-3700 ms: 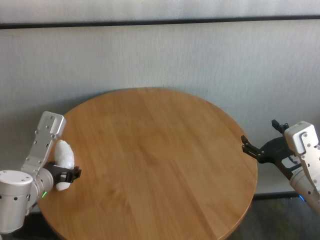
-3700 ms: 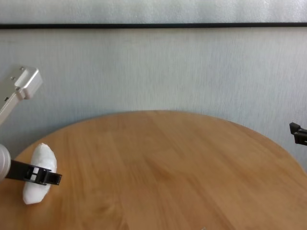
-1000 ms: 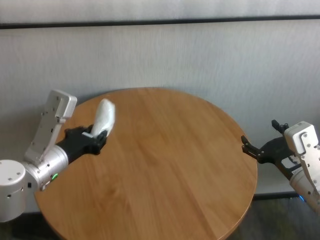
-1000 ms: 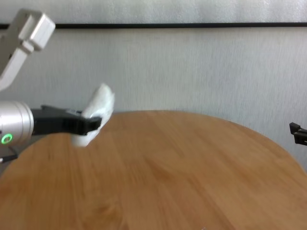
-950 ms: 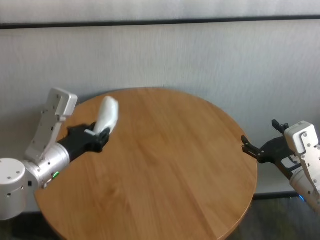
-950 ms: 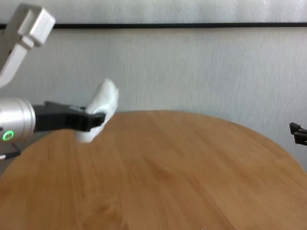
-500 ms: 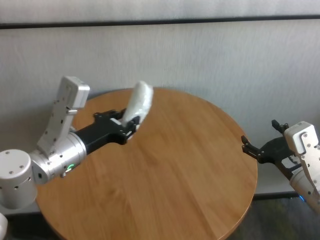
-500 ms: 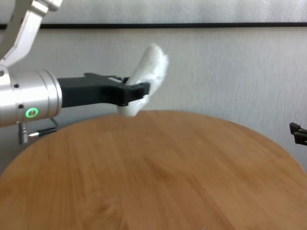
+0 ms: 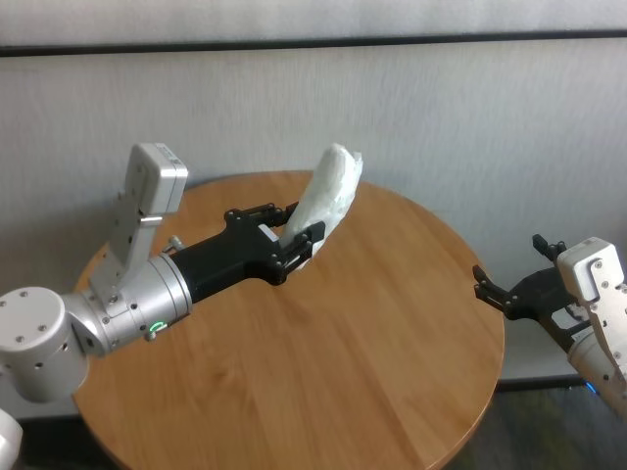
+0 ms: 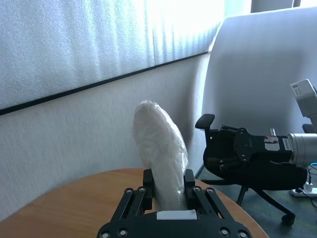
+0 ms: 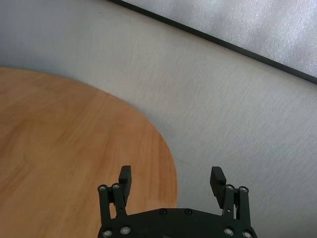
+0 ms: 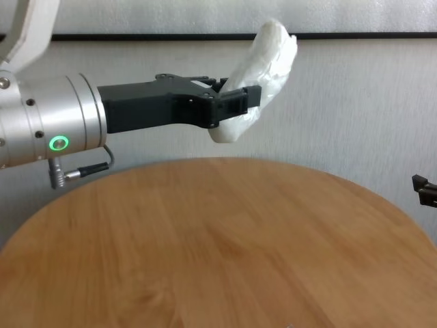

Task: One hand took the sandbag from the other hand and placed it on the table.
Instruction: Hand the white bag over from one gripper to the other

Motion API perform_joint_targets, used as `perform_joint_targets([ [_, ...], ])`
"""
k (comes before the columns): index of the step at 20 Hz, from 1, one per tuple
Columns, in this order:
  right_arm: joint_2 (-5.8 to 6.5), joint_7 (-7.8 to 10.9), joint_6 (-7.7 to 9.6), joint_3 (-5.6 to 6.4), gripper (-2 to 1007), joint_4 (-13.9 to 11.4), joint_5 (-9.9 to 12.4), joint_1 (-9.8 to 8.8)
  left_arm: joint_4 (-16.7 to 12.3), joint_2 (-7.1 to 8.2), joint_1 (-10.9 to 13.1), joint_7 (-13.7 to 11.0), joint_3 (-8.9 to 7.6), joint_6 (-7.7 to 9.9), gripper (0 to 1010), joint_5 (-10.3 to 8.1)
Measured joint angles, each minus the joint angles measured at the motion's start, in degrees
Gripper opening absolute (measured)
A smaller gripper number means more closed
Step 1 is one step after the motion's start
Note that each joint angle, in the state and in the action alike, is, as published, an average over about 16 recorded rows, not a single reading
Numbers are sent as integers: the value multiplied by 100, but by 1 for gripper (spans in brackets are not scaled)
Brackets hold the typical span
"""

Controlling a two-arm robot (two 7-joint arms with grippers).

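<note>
My left gripper (image 9: pixel 297 243), the other hand with the green ring, is shut on the white sandbag (image 9: pixel 328 196) and holds it high above the far middle of the round wooden table (image 9: pixel 323 372). The bag stands nearly upright between the fingers in the left wrist view (image 10: pixel 161 148), and it also shows in the chest view (image 12: pixel 263 58), with the left gripper (image 12: pixel 235 102) clamped on its lower part. My right gripper (image 9: pixel 487 286), the one hand, is open and empty beyond the table's right edge; the right wrist view (image 11: pixel 171 177) shows its fingers spread.
A grey wall (image 9: pixel 441 127) runs behind the table. A black office chair (image 10: pixel 233 153) stands past the table's far side in the left wrist view.
My left arm has lifted the sandbag off the table's left side and carried it up and to the right, over the table's middle. The right arm has not moved.
</note>
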Motion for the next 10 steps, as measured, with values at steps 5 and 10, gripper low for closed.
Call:
perform_joint_targets([
  [5, 0, 0, 0, 0, 1002, 0, 0, 0, -15, 17, -39, -82, 99, -113, 385, -80],
  [10, 0, 0, 0, 0, 1002, 0, 0, 0, 9, 17, -74, -73, 169, -140, 385, -93],
])
